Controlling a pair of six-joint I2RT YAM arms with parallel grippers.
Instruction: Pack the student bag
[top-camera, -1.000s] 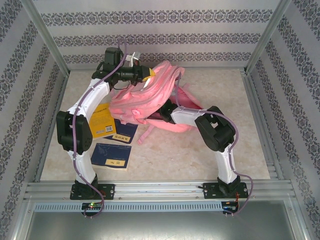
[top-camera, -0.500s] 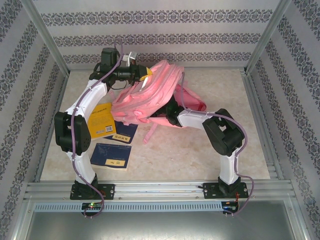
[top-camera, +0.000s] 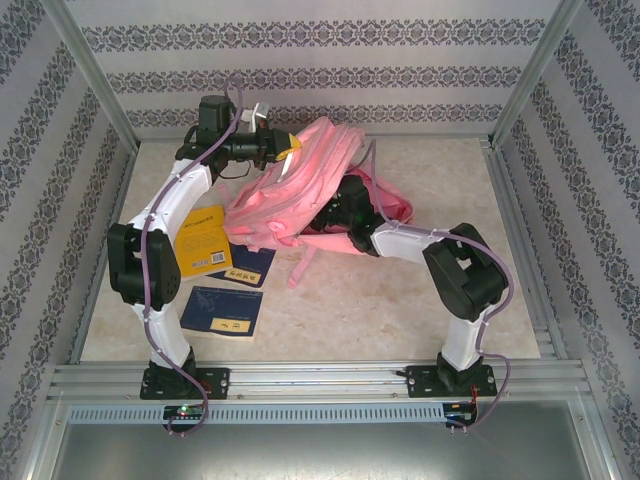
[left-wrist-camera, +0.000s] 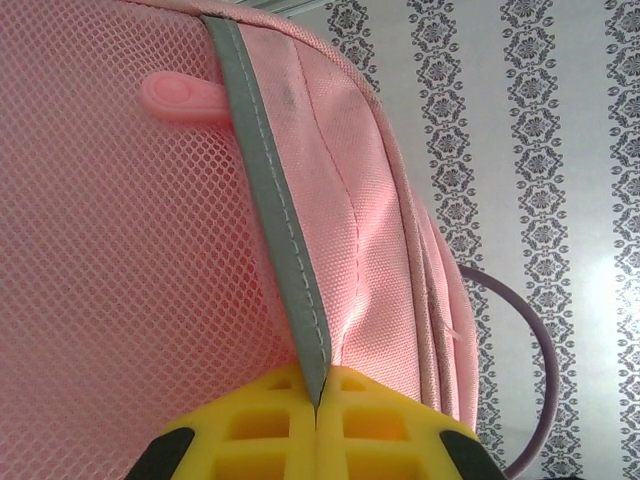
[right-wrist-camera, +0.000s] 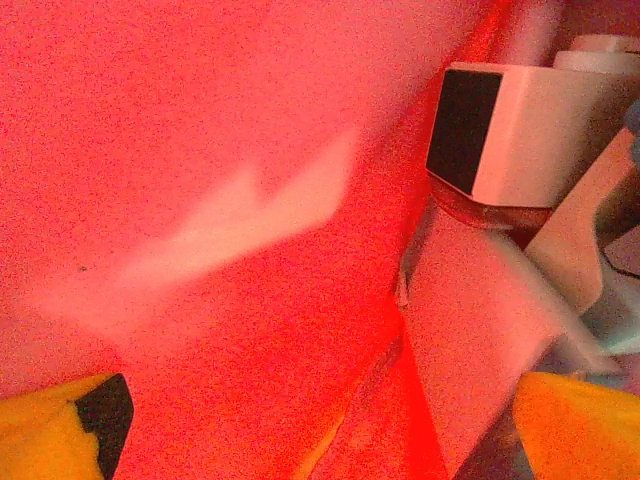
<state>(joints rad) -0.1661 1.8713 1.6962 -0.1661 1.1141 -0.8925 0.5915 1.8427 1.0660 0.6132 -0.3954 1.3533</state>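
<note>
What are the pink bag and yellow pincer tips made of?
The student bag looks like matte woven fabric, with an open mesh panel. Its grey strip seems smoother, perhaps reflective tape. Tips of the left pincer look moulded plastic or rubber: honeycomb cells.

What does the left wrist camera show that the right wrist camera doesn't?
Left wrist: the left gripper shut on a grey trim strip of the student bag, beside pink mesh, a pink zip pull and the patterned wall. Right wrist: the right gripper open wide against red-tinted fabric, beside a white block with a dark face that I cannot identify. Both: fabric up close and yellow fingertips.
</note>
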